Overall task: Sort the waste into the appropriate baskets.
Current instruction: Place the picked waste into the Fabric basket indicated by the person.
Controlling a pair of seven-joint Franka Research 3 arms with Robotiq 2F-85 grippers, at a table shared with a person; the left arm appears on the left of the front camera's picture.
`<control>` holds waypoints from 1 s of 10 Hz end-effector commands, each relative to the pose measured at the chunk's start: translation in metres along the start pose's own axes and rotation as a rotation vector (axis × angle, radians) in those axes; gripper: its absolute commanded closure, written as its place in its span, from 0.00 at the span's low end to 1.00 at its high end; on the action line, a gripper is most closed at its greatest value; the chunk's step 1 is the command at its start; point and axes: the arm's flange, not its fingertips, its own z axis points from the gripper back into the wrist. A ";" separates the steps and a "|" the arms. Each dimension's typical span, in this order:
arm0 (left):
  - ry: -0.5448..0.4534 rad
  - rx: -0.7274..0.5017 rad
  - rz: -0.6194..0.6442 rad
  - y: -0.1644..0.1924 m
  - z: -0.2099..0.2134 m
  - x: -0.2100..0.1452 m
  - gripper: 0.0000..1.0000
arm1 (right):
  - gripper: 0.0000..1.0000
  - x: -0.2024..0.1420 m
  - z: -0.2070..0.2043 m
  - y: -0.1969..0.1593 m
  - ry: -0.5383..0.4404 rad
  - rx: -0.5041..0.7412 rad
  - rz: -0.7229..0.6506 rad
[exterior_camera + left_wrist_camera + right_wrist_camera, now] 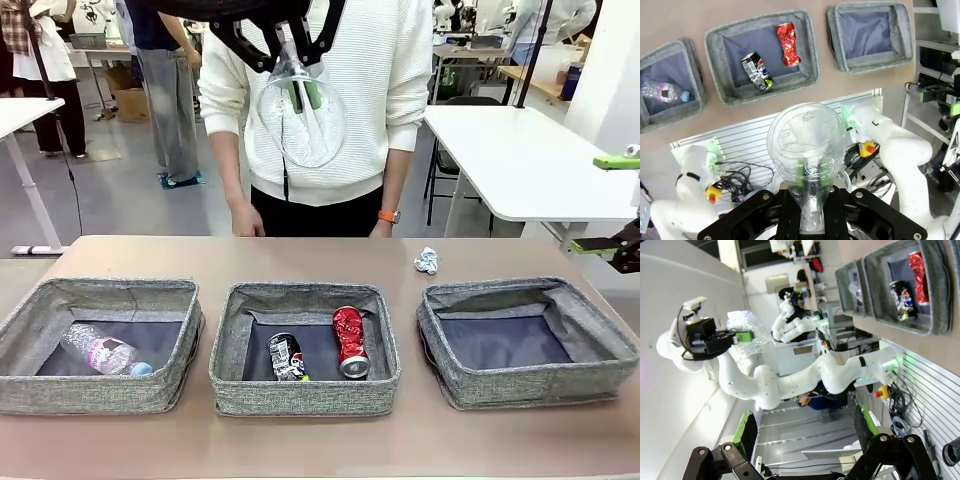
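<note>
You have 3 pieces of waste binned. The clear plastic bottle (100,352) lies in the left basket (90,392). The crushed dark can (287,357) and crushed red can (350,340) lie side by side in the middle basket (300,397). The right basket (520,385) has nothing in it.

The 4th piece, the clear plastic cup (300,130), is in the air. Your left gripper (305,95) is clamped on it and holds it high over the table (330,262), in line with the middle basket in the front view.

Your right gripper (807,430) stands wide with nothing between its fingers, off to the right of the table.

The crumpled white paper ball (427,261) sits on the table behind the right basket, untouched.

So 2 pieces are left. I judge the cup belongs with the bottle in the left basket, and the paper ball in the right basket.
</note>
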 end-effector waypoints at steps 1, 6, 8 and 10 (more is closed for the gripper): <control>0.002 0.002 0.007 0.002 0.003 -0.004 0.89 | 0.00 0.000 -0.001 0.005 -0.002 0.018 0.003; 0.002 0.002 0.007 0.002 0.003 -0.004 0.89 | 0.00 0.000 -0.001 0.005 -0.002 0.018 0.003; 0.002 0.002 0.007 0.002 0.003 -0.004 0.89 | 0.00 0.000 -0.001 0.005 -0.002 0.018 0.003; 0.002 0.002 0.007 0.002 0.003 -0.004 0.89 | 0.00 0.000 -0.001 0.005 -0.002 0.018 0.003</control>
